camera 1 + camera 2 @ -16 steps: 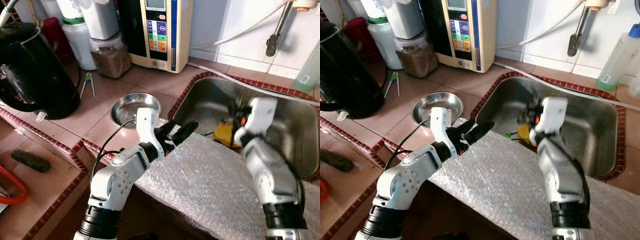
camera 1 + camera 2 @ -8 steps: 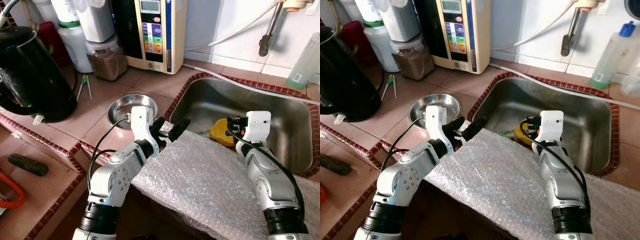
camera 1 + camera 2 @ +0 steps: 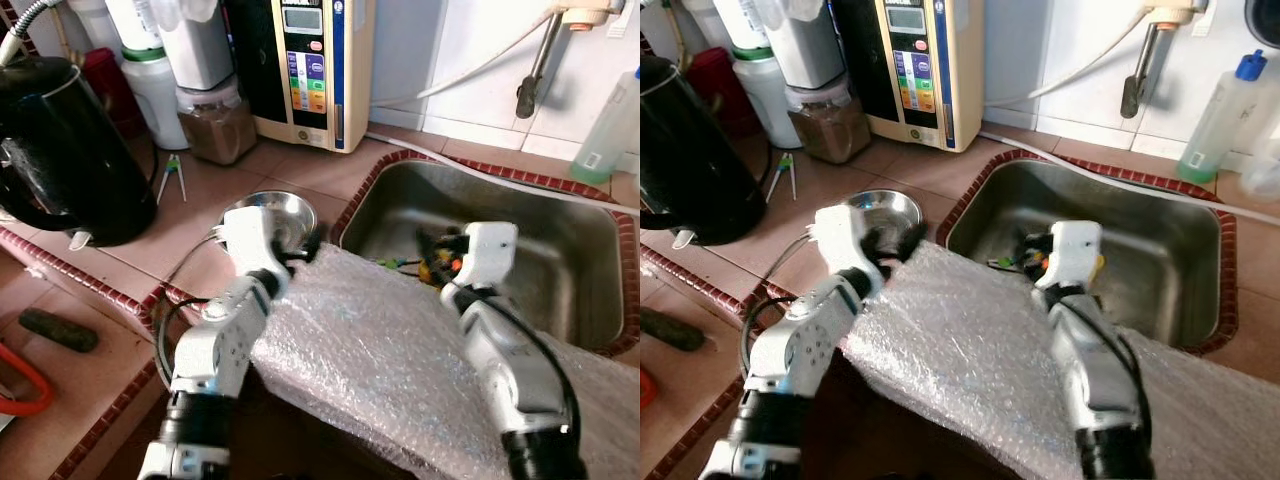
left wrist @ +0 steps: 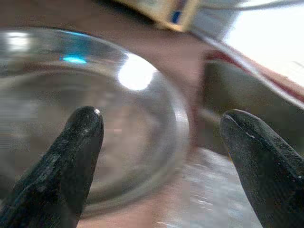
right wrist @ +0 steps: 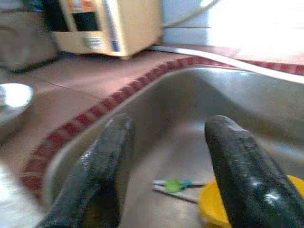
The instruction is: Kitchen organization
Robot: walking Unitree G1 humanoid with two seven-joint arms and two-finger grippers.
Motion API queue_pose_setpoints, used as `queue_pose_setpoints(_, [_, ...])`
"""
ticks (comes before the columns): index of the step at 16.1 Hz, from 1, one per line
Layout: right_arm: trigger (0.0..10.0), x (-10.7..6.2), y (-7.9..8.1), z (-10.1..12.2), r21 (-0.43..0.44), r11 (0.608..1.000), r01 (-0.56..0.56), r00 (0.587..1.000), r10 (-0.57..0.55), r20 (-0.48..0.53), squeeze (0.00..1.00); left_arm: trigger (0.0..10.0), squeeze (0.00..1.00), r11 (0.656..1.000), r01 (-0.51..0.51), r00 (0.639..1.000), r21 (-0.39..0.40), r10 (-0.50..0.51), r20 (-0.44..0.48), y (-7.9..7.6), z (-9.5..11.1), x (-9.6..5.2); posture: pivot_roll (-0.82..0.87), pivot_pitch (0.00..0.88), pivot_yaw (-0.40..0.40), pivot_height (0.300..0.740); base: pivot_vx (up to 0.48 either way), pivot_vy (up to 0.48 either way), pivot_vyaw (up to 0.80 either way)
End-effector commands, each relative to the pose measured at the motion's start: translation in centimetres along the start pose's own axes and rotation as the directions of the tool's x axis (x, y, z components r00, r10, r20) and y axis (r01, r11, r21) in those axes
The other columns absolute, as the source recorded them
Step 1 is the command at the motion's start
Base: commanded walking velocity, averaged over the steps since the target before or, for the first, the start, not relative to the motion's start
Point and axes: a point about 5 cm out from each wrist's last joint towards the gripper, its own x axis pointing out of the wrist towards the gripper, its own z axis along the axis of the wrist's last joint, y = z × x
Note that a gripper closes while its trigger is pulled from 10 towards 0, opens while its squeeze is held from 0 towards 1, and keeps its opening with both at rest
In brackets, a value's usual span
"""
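A humanoid robot is leaning over a tiled kitchen counter, its left gripper [image 3: 902, 238] reaching just beside a steel bowl [image 3: 883, 207] while its right gripper [image 3: 1032, 255] is hanging inside the stainless sink [image 3: 1160, 262]. A sheet of bubble wrap [image 3: 970, 350] is draping across the counter's front edge beneath both arms.

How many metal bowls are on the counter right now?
1. The metal bowl sits on the tiled counter beside the sink, right by the left gripper. Others may be hidden.
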Motion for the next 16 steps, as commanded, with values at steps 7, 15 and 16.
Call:
queue_pose_setpoints(7, [10.0,-1.5,3.2,-0.8,0.018,0.992,-0.129,0.992,0.129,-0.012,1.00,10.0,0.00,0.947,-0.314,0.937,0.076,0.295,0.186,4.6,4.6,0.9,-0.20,0.046,0.126,0.740,0.000,0.000,0.00])
queue_pose_setpoints(15, [10.0,-2.1,4.1,0.1,0.028,0.971,-0.238,0.971,0.237,0.033,0.89,10.0,0.00,0.892,-0.446,0.895,-0.069,0.443,-0.051,7.4,1.8,1.3,-0.21,0.050,0.126,0.740,0.000,0.000,0.00])
queue_pose_setpoints(16, [10.0,-2.2,4.1,0.2,0.028,0.971,-0.238,0.971,0.237,0.033,0.77,10.0,0.00,0.896,-0.433,0.901,-0.095,0.429,-0.068,7.2,1.7,1.6,-0.21,0.049,0.127,0.740,0.000,0.000,0.00])
